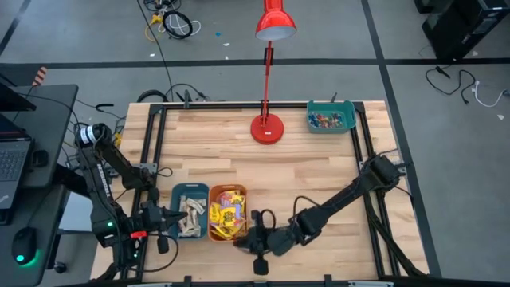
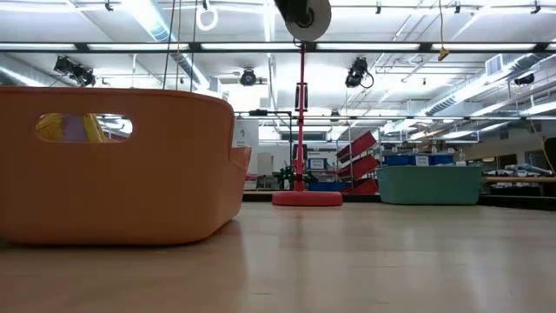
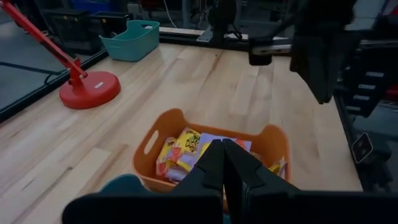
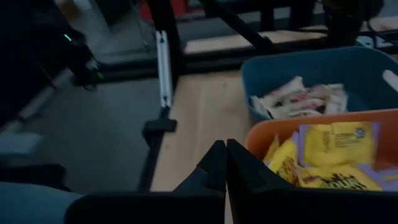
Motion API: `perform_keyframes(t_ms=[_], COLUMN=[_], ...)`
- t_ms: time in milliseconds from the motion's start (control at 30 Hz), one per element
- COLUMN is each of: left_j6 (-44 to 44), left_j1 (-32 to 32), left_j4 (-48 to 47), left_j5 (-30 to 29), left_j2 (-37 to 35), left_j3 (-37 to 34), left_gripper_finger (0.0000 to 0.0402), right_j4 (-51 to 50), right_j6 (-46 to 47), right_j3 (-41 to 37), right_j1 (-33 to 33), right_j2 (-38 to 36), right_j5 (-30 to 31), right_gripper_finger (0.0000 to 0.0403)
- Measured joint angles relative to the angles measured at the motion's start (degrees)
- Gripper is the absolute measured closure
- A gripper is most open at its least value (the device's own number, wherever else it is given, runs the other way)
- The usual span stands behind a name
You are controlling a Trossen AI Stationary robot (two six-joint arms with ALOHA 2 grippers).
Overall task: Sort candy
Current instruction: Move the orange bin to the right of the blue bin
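Yellow candy packets fill an orange bin near the table's front edge. Pale beige bars lie in a blue bin beside it on the left. Small coloured pieces sit in a teal bin at the far right. My left gripper hangs shut at the blue bin's left side, pointing toward the orange bin. My right gripper hangs shut at the orange bin's near right corner, with nothing between its fingers.
A red desk lamp stands with its base at the table's far middle. A black frame rail runs along the table's edges. Bare wood lies between the bins and the lamp.
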Motion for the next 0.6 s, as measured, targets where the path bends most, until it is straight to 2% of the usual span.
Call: perform_keyframes(t_ms=[267, 400, 600], left_j6=[0.00, 0.00, 0.03], left_j1=[0.00, 0.00, 0.00], left_j4=[5.16, 9.44, 14.66], left_j5=[0.01, -0.55, -1.64], left_j2=[2.72, 5.63, 9.66], left_j3=[0.00, 0.00, 0.00], left_gripper_finger=[0.0402, 0.0402, 0.0402], right_j4=[-19.36, -22.23, -21.33], right_j6=[0.60, 1.49, 0.25], right_j3=[16.03, 20.76, 25.08], right_j1=[2.99, 3.15, 2.81], right_j2=[7.65, 11.13, 16.81], right_j5=[6.64, 7.08, 7.02], right_gripper_finger=[0.0403, 0.0403, 0.0403])
